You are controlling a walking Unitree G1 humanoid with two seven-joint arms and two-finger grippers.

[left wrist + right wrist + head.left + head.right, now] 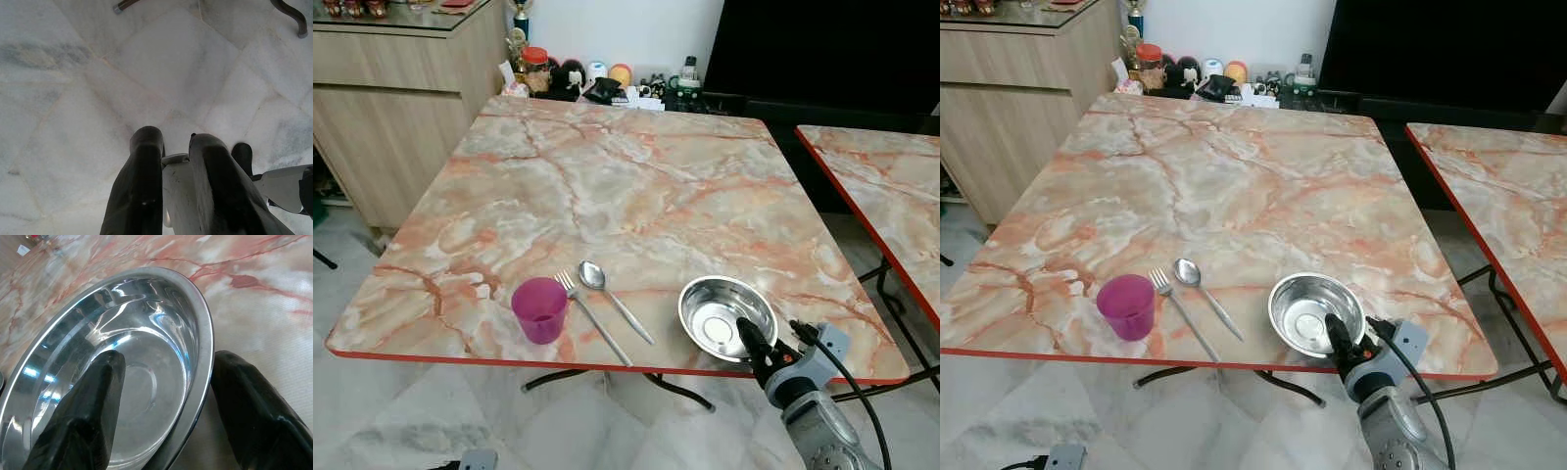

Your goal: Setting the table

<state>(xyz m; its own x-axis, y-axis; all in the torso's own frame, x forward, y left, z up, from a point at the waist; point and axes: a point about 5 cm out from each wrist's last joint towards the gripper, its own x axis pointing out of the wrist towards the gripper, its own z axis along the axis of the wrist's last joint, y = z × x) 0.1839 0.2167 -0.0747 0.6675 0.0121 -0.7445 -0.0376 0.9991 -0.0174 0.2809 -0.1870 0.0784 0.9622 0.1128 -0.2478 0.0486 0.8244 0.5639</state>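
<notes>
- Bowl [726, 315]: in the left eye view the steel bowl sits on the marble table [636, 196] at the lower right of the frame, close to the near red edge. Left of it lie a spoon [610, 296] and a fork [590, 315], side by side and slanting, and left of those stands a purple cup [539, 309], upright, just beside the fork's tines.
- The right gripper [748, 340] comes up from the lower right corner and meets the bowl's near rim. A second table [886, 196] stands at the right edge, a cabinet [391, 108] at the upper left, and small clutter [597, 83] sits beyond the table's far edge.
- In the right eye view the layout is the same: cup at lower left, cutlery in the middle, bowl at lower centre-right, with the gripper over its near rim.
- In the left wrist view the left gripper [172, 147] hangs above a pale tiled floor [98, 98]; its two fingers [142, 186] stand a little apart with nothing between them. Dark table legs [291, 14] show at the top of the frame.
- In the right wrist view the right gripper's fingers straddle the bowl's rim, one inside the bowl at lower left, the other outside on the tabletop at lower right. Whether they press the rim I cannot tell.
</notes>
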